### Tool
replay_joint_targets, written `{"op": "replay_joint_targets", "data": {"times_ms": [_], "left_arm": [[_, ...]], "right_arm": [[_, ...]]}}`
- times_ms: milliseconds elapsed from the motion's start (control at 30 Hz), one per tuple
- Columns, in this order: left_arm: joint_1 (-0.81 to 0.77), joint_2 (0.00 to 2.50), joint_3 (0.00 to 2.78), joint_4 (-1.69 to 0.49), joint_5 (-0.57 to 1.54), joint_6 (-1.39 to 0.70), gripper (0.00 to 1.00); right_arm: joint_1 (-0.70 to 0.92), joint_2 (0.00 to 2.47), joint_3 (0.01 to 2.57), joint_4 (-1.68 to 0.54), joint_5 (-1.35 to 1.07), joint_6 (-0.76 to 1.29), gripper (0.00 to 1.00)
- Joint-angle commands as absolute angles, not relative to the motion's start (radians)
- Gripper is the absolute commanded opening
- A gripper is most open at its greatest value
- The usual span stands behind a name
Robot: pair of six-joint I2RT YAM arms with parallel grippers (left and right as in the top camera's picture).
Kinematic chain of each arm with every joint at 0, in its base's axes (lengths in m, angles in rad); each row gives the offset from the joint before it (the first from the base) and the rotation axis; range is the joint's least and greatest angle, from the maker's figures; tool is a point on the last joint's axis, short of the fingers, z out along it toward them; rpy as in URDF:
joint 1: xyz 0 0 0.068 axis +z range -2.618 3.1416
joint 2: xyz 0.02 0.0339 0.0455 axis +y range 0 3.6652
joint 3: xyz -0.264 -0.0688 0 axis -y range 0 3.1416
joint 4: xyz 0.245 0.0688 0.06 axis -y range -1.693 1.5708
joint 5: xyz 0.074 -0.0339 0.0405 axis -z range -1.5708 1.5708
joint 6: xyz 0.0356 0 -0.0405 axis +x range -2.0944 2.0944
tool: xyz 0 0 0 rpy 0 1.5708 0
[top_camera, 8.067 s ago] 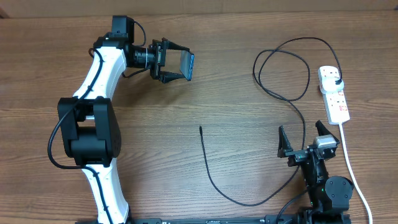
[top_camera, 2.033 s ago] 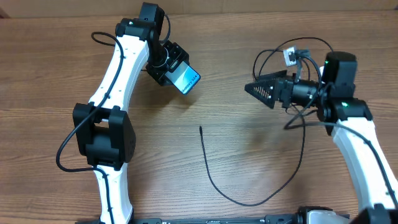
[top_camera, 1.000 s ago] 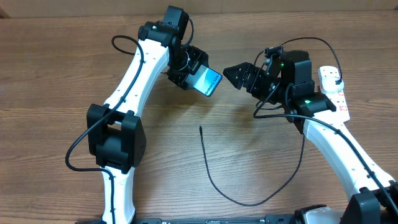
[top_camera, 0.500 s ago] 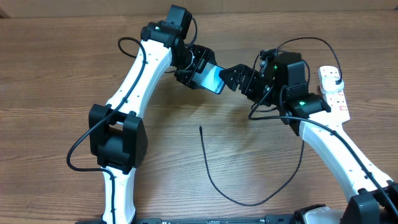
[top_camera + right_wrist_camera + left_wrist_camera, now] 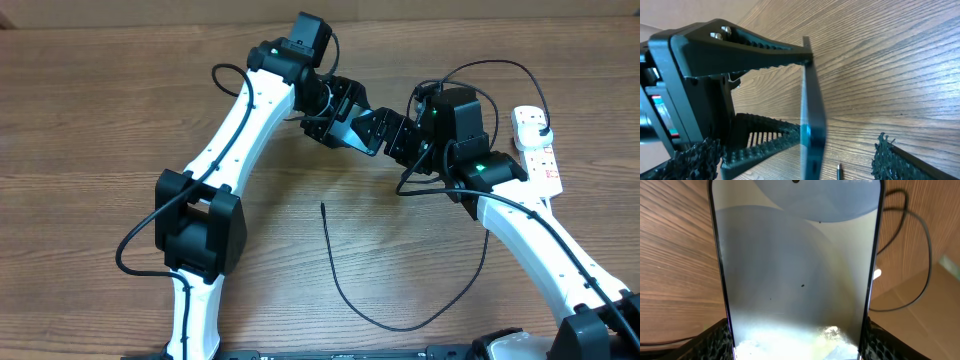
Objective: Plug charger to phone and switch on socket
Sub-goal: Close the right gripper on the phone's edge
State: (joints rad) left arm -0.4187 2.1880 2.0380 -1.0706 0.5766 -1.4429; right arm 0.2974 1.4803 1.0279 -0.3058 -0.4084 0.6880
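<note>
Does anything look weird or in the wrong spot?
The phone isn't lying flat: the left gripper holds it up in the air. The charger lies loose on the table, its tip plugged into nothing.

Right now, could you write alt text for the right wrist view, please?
The phone, seen edge-on, is clamped in the left pincer, with the wooden table behind. The open right pincer flanks it, its fingers at the bottom corners.
</note>
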Motion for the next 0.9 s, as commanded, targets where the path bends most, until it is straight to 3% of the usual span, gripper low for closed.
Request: {"op": "replay_joint_targets", "data": {"times_ms": [0, 100, 400, 467, 700, 867], "left_arm": [[-0.445, 2.141, 2.069, -1.058, 0.636, -1.459, 0.04], [-0.455, 2.141, 2.069, -1.048, 0.637, -1.459, 0.04], [-0.459, 2.141, 2.069, -1.042, 0.648, -1.454, 0.04], [-0.459, 2.141, 2.069, -1.042, 0.648, -1.451, 0.04], [-0.46, 2.141, 2.069, -1.042, 0.649, -1.436, 0.04], [-0.462, 2.141, 2.069, -1.042, 0.665, -1.436, 0.04]], "right_arm": [[0.306, 1.484, 1.048, -0.301, -0.393, 0.692, 1.0], [0.306, 1.484, 1.048, -0.302, -0.392, 0.692, 1.0], [0.306, 1.484, 1.048, -0.331, -0.334, 0.692, 0.85], [0.306, 1.484, 1.048, -0.331, -0.333, 0.692, 0.79], [0.306, 1.484, 1.048, -0.331, -0.329, 0.692, 0.46], [0.306, 1.484, 1.048, -0.331, -0.329, 0.692, 0.34]]}}
